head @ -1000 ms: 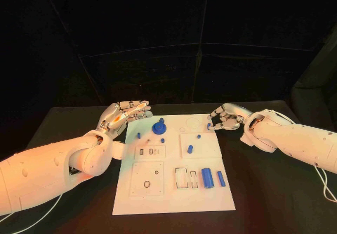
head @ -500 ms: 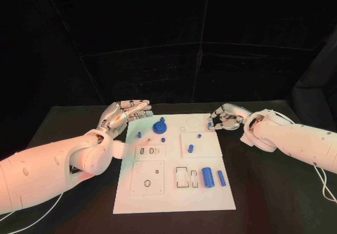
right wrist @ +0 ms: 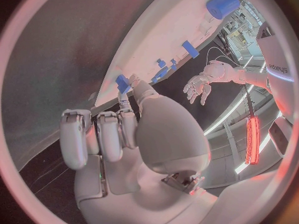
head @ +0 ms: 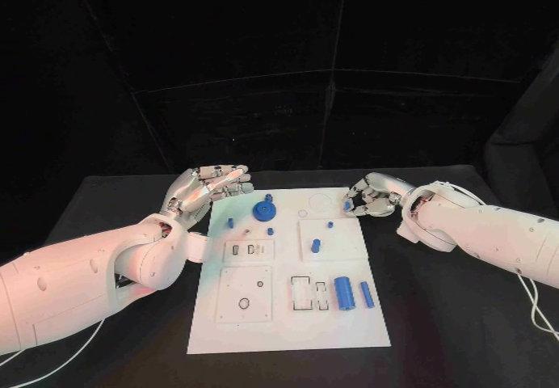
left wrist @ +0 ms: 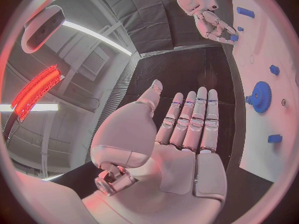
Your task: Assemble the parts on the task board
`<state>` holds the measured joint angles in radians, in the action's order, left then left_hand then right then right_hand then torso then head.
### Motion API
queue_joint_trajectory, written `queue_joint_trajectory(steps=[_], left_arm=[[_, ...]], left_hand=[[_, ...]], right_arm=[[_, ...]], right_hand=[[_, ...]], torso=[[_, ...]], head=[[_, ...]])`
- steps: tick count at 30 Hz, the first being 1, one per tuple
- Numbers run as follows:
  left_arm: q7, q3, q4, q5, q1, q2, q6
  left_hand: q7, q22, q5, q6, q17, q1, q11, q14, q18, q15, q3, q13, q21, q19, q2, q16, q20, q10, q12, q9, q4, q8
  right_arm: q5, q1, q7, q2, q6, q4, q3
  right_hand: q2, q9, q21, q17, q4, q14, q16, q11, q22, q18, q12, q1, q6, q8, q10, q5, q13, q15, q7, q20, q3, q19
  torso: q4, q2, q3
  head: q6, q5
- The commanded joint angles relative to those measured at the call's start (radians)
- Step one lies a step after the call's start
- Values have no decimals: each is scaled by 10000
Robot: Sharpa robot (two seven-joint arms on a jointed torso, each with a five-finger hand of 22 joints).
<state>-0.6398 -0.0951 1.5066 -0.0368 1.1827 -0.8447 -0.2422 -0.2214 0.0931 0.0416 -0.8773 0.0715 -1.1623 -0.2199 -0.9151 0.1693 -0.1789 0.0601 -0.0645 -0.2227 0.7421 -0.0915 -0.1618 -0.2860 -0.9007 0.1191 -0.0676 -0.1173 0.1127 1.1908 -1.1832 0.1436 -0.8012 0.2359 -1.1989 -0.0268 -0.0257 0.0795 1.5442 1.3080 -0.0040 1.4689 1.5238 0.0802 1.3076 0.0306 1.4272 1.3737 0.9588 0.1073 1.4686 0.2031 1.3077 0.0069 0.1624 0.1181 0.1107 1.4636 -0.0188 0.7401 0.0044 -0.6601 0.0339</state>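
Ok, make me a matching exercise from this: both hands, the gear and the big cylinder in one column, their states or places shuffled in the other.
Column one:
1. left hand
2. right hand
3. gear
4. cylinder

Column two:
A. pinches a small blue peg
B. lies on the near part of the board, beside a thin rod
C. fingers straight, holds nothing
D. sits on the board's far part

Pairs: 1-C, 2-A, 3-D, 4-B

1 board [head: 285, 335], 1 gear [head: 262, 212], 1 cyl [head: 344, 293], 1 rod [head: 366, 294], ~5 sm pegs [head: 316, 246]; 2 hands: left hand [head: 200, 191], right hand [head: 375, 195].
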Motion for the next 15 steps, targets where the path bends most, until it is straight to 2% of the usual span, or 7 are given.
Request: queue_joint_trajectory(steps=[1, 15], left_arm=[[-81, 8, 1, -31, 13, 6, 126], [-78, 8, -17, -31, 13, 5, 126]], left_hand=[[-506, -10, 57, -67, -16, -1, 2, -34, 85, -27, -24, 7, 55, 54, -104, 36, -5, -84, -46, 11, -62, -66], [-506, -10, 57, -67, -16, -1, 2, -34, 85, -27, -24, 7, 55, 54, -104, 36, -5, -84, -46, 11, -62, -66]], right_arm=[[86, -5, 0, 23, -159, 23, 6], [128, 32, -75, 78, -206, 99, 6]], right_hand=[[84, 9, -24, 1596, -37, 795, 51, -63, 1856, -132, 46, 24, 64, 53, 42, -68, 1298, -57, -7, -53, 1, 620], [120, 7, -23, 1618, -66, 799, 59, -79, 1861, -132, 54, 37, 145, 81, 51, -63, 1308, -72, -27, -67, 45, 623]], torso=[[0, 2, 1], [-8, -1, 4]], head=[[-6, 22], [-39, 35]])
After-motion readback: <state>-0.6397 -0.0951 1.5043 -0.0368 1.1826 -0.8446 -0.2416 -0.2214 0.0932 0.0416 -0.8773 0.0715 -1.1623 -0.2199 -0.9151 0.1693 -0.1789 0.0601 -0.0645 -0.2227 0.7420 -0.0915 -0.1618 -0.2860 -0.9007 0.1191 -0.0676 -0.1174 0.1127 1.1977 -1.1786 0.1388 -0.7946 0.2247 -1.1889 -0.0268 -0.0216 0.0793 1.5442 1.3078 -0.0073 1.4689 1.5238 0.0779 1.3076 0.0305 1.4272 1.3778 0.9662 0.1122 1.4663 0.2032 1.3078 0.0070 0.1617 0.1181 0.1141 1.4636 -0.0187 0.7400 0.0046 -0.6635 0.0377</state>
